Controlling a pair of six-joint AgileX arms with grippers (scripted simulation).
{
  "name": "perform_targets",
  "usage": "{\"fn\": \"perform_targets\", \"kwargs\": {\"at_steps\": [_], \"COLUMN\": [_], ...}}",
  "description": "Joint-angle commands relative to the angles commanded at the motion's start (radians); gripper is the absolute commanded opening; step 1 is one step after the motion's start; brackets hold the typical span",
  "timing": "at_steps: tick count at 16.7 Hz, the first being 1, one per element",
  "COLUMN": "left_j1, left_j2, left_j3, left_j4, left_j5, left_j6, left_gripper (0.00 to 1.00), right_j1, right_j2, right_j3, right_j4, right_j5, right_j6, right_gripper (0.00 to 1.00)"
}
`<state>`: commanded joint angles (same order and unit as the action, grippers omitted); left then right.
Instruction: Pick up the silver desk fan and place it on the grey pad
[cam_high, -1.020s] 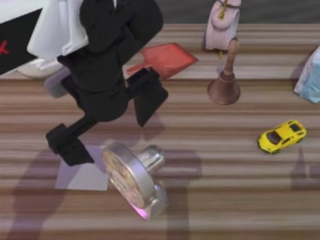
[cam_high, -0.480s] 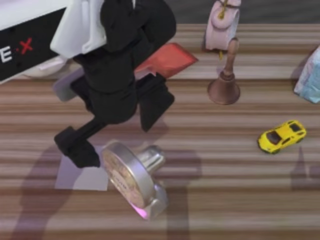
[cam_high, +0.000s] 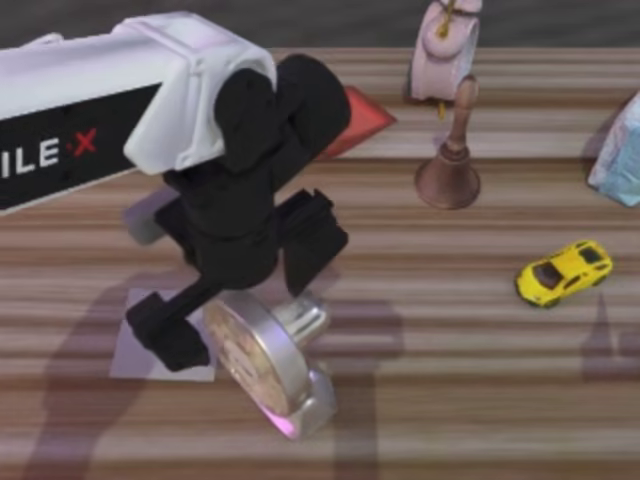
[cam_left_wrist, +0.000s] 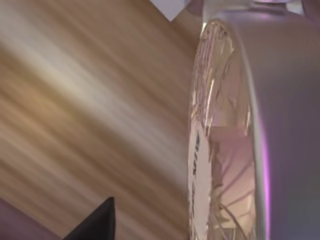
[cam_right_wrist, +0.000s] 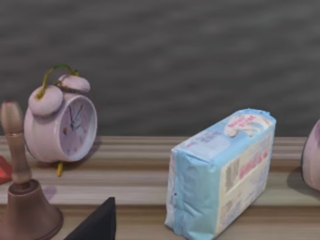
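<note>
Since a second ago the left arm has swung further into the upper left of the top view and lowered, so the left gripper (cam_high: 235, 305) now hangs right over the silver desk fan (cam_high: 262, 362), one black finger by the fan's grille face and the other over its stubby motor. The jaws are spread apart, straddling the disc with nothing clamped; whether a finger touches the rim cannot be told. The fan has not shifted: it stands on its small base in the lower centre-left, tilted, its disc edge overlapping the right edge of the grey pad (cam_high: 140, 345), which lies flat at lower left, partly under the finger. In the left wrist view the fan (cam_left_wrist: 235, 140) fills the right half, bare striped surface (cam_left_wrist: 90, 110) to the other side. Open room lies along the lower edge and through the middle of the surface (cam_high: 450, 400). Behind the arm a red dustpan-like thing (cam_high: 362, 112) peeks out; a brown hand bell (cam_high: 450, 165) and a pink alarm clock (cam_high: 445, 45) stand at upper centre-right, a yellow toy car (cam_high: 564, 272) at mid right, a blue packet (cam_high: 620, 150) at the right edge. The right gripper is out of the top view; the right wrist view shows only a dark fingertip, so its jaws cannot be judged.
</note>
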<state>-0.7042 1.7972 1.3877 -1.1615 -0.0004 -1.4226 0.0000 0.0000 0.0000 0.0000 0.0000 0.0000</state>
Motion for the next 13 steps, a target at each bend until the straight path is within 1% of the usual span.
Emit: {"fn": "perform_targets", "kwargs": {"at_steps": [3, 13], "left_j1": [0.000, 0.000], "left_j2": [0.000, 0.000], "left_j3": [-0.001, -0.001], "left_j4": [0.001, 0.001], "left_j5": [0.000, 0.000], "left_j6": [0.000, 0.000], "left_gripper": [1.00, 0.25], "right_j1": [0.000, 0.000], "right_j2": [0.000, 0.000], "right_j3": [0.000, 0.000], "right_j4": [0.000, 0.000], "right_j5": [0.000, 0.000], "right_j6": [0.000, 0.000], "right_gripper": [1.00, 1.00]}}
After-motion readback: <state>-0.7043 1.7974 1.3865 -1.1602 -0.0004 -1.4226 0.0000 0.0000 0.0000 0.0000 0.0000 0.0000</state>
